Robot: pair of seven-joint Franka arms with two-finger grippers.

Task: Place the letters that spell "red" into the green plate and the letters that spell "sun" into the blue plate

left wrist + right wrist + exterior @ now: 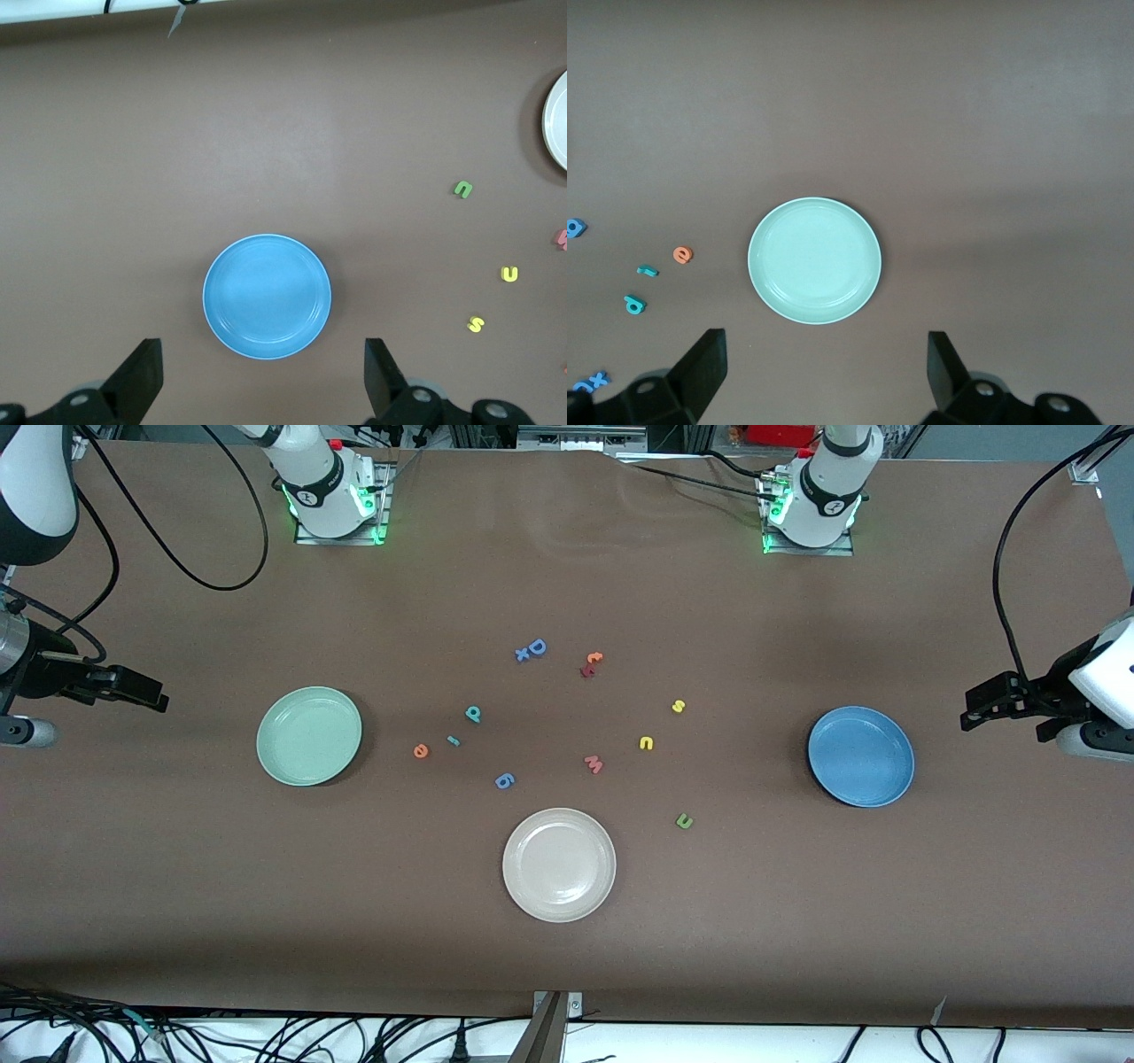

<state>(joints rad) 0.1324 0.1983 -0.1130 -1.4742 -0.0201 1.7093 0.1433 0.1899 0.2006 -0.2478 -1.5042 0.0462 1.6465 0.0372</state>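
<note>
blue plate under open left pincer.

Right wrist view: green plate on brown table.
We see the right gripper with fingers spread wide, holding nothing. Beside the plate lie an orange "e", teal "r" and teal "d".

The brown table carries the green plate, the blue plate, a cream plate (nearest the front camera) and scattered foam letters between them.
</note>
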